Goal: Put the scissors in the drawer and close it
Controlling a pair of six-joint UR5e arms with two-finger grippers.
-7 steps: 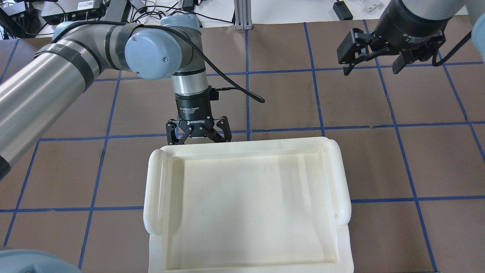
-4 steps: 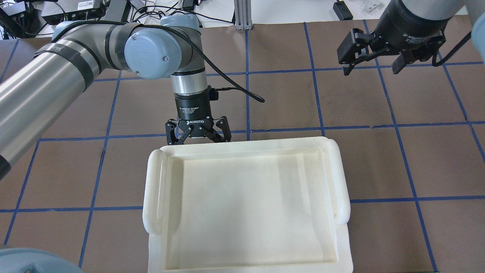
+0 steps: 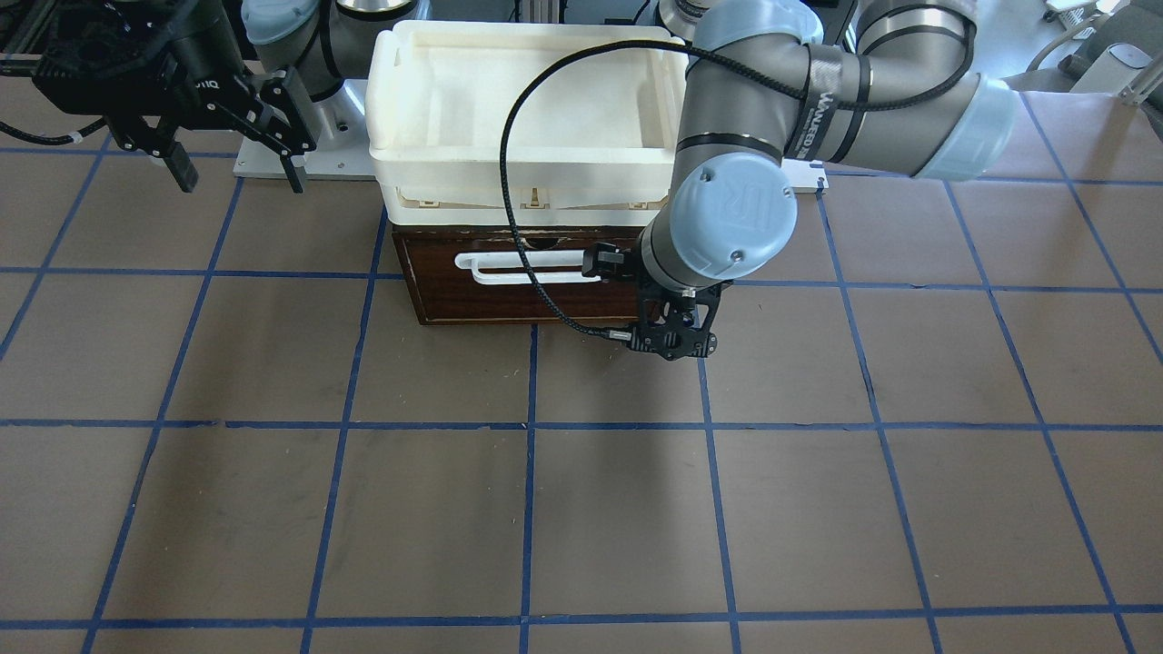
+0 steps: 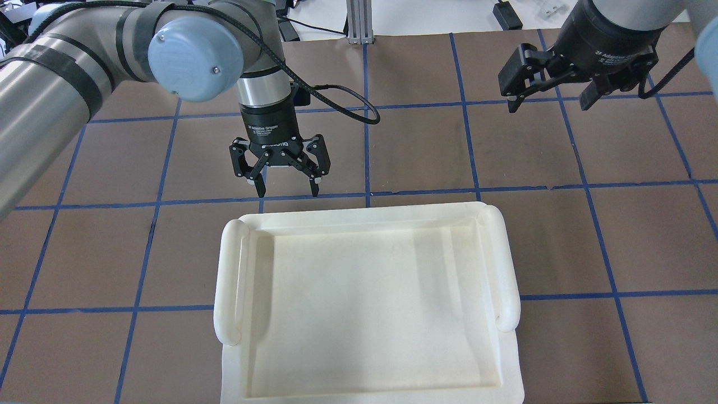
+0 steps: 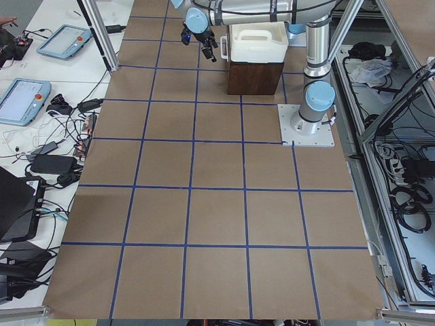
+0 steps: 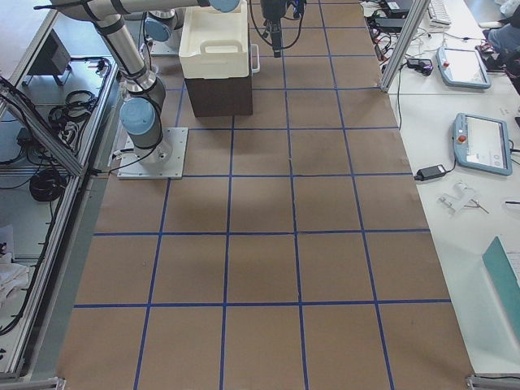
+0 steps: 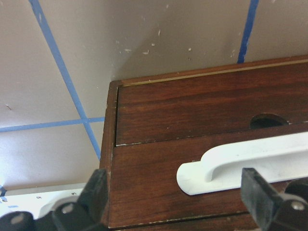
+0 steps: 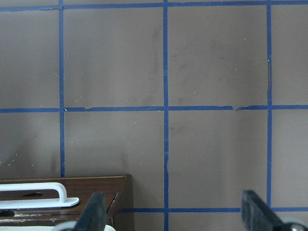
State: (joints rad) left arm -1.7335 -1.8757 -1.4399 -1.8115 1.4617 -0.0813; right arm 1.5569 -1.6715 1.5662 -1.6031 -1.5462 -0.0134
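The drawer (image 3: pixel 454 298) is a dark brown wooden front with a white bar handle (image 3: pixel 527 268), set under the cream tray (image 3: pixel 382 145). Its front looks flush with the cabinet in the left wrist view (image 7: pixel 192 115). The scissors are not in view. My left gripper (image 4: pixel 287 191) hangs open and empty just in front of the drawer's handle end (image 7: pixel 250 159), apart from it. It also shows from the front (image 3: pixel 672 341). My right gripper (image 4: pixel 548 104) is open and empty, held high off to the side of the cabinet (image 3: pixel 241 182).
The cream-white tray (image 4: pixel 230 280) sits on top of the wooden cabinet (image 6: pixel 219 93) and hides the drawer from overhead. Brown table with blue tape grid (image 3: pixel 581 509) stretches in front. The robot bases stand behind the cabinet (image 5: pixel 306 122).
My left gripper has drawn back from the tray's edge and the drawer front, away from the cabinet and slightly left, still open. The right gripper has stayed put.
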